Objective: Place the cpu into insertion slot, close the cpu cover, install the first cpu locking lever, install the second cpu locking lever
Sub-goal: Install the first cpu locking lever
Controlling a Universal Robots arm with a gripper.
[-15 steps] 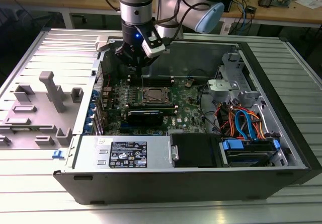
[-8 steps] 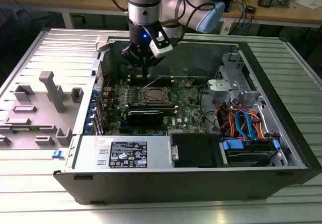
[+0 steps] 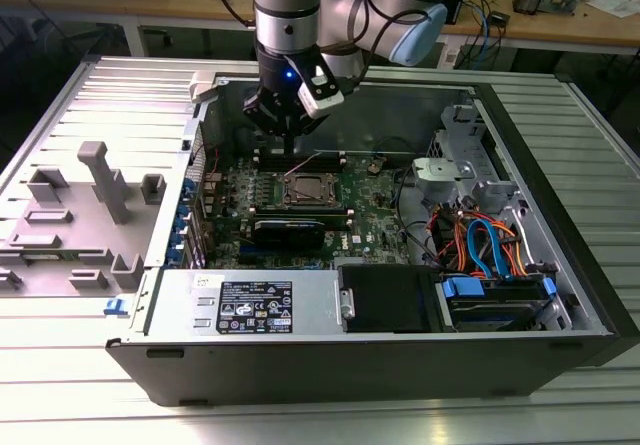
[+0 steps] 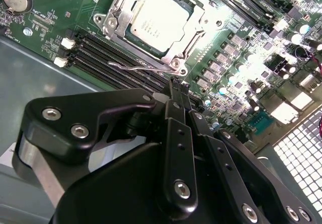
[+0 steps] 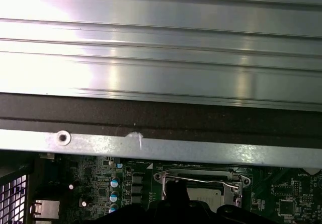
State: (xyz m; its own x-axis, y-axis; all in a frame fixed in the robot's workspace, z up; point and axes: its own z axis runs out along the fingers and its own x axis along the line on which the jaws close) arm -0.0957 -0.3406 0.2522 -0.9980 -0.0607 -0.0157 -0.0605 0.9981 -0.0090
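At the exterior view's left: grey plastic fixture blocks [image 3: 100, 180], standing on the ribbed silver metal table [image 3: 60, 365].

In the centre: open black and silver computer case [image 3: 400, 360], with a silver power supply box [image 3: 250, 305] along its near wall and the green motherboard [image 3: 375, 210] exposed behind it.

Above the board: black two-finger gripper [image 3: 290, 148] on the grey robot arm [image 3: 290, 15], pointing straight down. Positioned just beside the square silver-rimmed insertion slot [image 3: 310, 191], on the side away from the camera. Fingers pressed together, nothing seen between them.

In the second wrist view: flat square cpu with dull silver top [image 4: 160, 20] seated in the insertion slot. Thin silver metal cpu cover [image 4: 197, 32] lowered flat over it, chip visible through the window. Thin silver wire locking lever [image 4: 136, 69] raised, sticking out from the slot over the memory slots, lever end just beside the fingertips; contact cannot be told.

In the first wrist view: same wire lever [image 5: 196, 176] raised over the slot rim [image 5: 241, 181].

At the exterior view's right: bundle of orange and blue cables [image 3: 480, 240], then a blue drive caddy [image 3: 465, 287].
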